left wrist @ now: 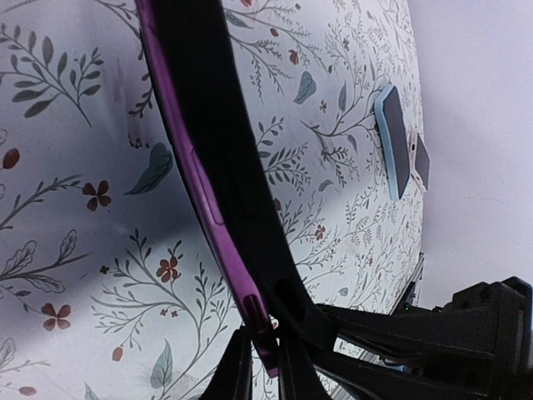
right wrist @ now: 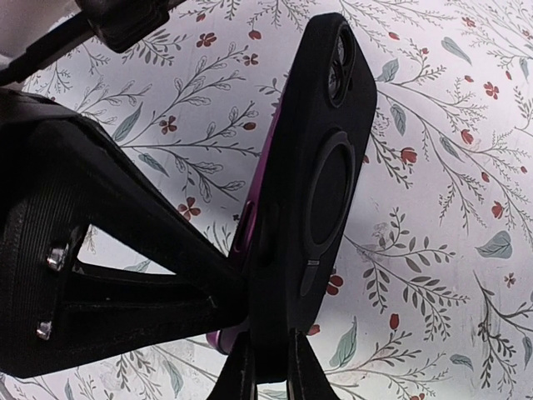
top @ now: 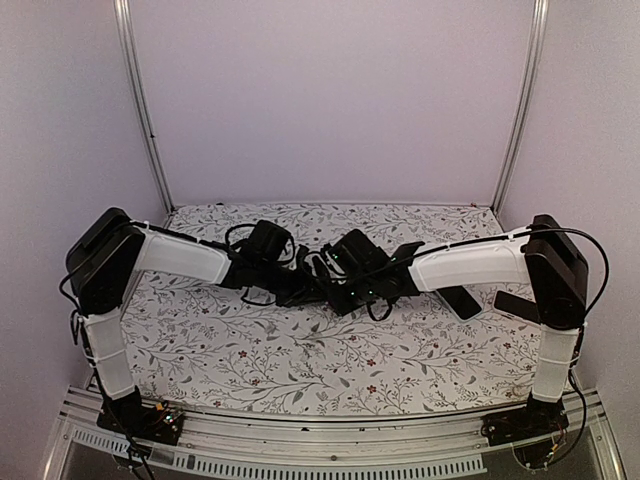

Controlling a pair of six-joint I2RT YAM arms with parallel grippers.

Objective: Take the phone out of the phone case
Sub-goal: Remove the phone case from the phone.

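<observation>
A purple phone (left wrist: 196,167) sits in a black phone case (left wrist: 225,125), held on edge above the table between both arms. My left gripper (left wrist: 265,358) is shut on the phone's purple edge at its lower end. My right gripper (right wrist: 268,367) is shut on the bottom edge of the black case (right wrist: 321,167), whose back with ring and camera hole faces the right wrist camera. The purple phone (right wrist: 248,229) shows along the case's left side, its lower corner standing out of the case. In the top view both grippers (top: 330,278) meet at mid-table and hide the phone.
The table (top: 300,350) has a floral cloth. A dark phone (top: 462,300) and another flat dark item (top: 520,305) lie at the right near my right arm. In the left wrist view a light-blue cased phone (left wrist: 391,142) lies with a smaller one (left wrist: 420,162).
</observation>
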